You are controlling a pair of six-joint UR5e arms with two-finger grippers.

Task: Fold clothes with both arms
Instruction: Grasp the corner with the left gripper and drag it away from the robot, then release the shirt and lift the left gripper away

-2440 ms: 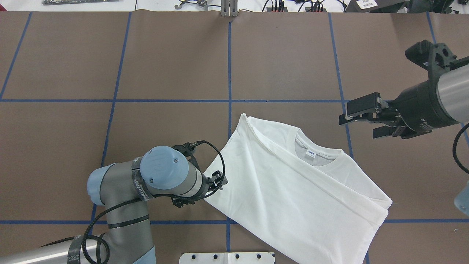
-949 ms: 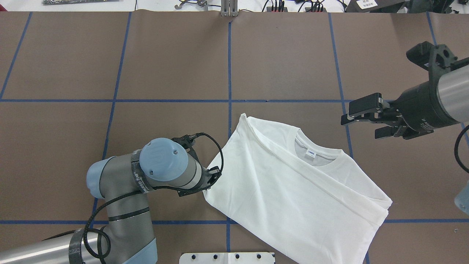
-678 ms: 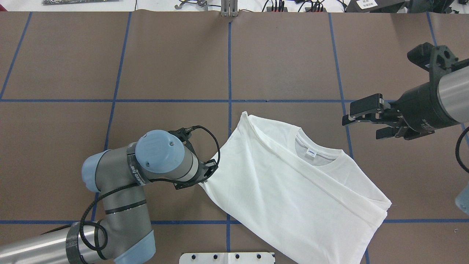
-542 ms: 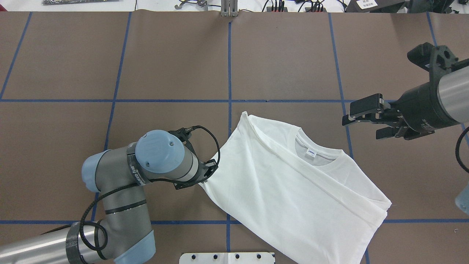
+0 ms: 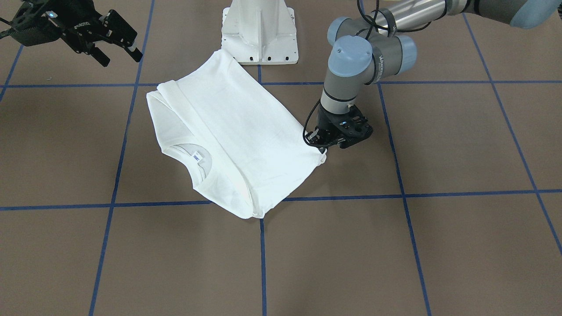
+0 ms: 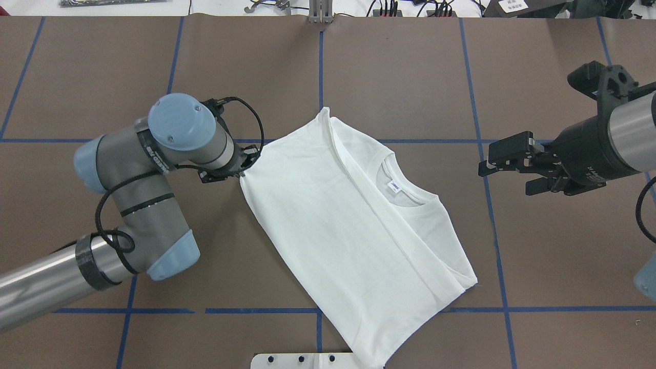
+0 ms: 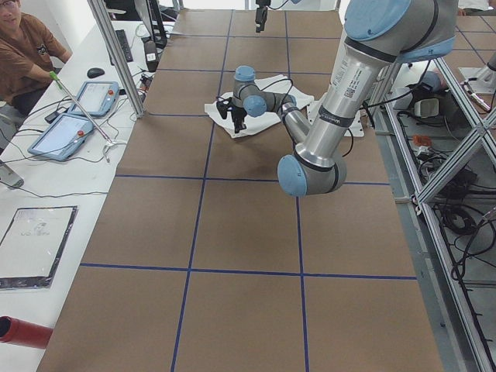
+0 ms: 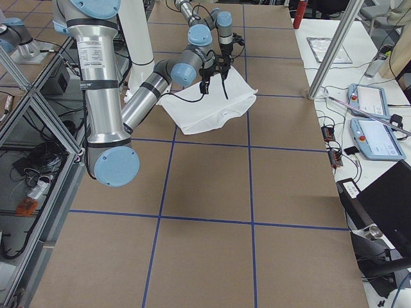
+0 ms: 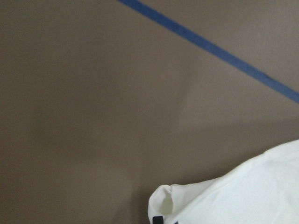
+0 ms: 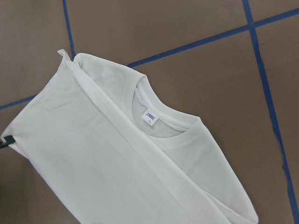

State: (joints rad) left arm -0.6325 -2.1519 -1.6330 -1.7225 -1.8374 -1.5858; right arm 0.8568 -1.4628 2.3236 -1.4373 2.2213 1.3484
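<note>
The white shirt (image 6: 338,230) lies folded lengthwise and flat on the brown table, its ribbed collar with a small label (image 6: 394,187) facing up. Small blue print shows on the label. My left gripper (image 6: 246,165) is shut on the shirt's left corner, low at the table; it also shows in the front view (image 5: 326,149). The left wrist view shows that pinched corner (image 9: 233,191). My right gripper (image 6: 505,173) is open and empty, hovering right of the collar; it also shows in the front view (image 5: 120,56). The right wrist view looks down on the shirt (image 10: 140,154).
The white pedestal base (image 5: 259,30) stands at the robot's side, touching the shirt's near end (image 6: 302,360). Blue tape lines cross the brown table top (image 6: 400,77). A side table with tablets (image 7: 77,116) and a seated person (image 7: 23,46) lie beyond the far edge.
My left gripper has dragged the shirt's corner away from the robot and to the left. The whole shirt slid and turned with it. The right gripper has stayed nearly still and open.
</note>
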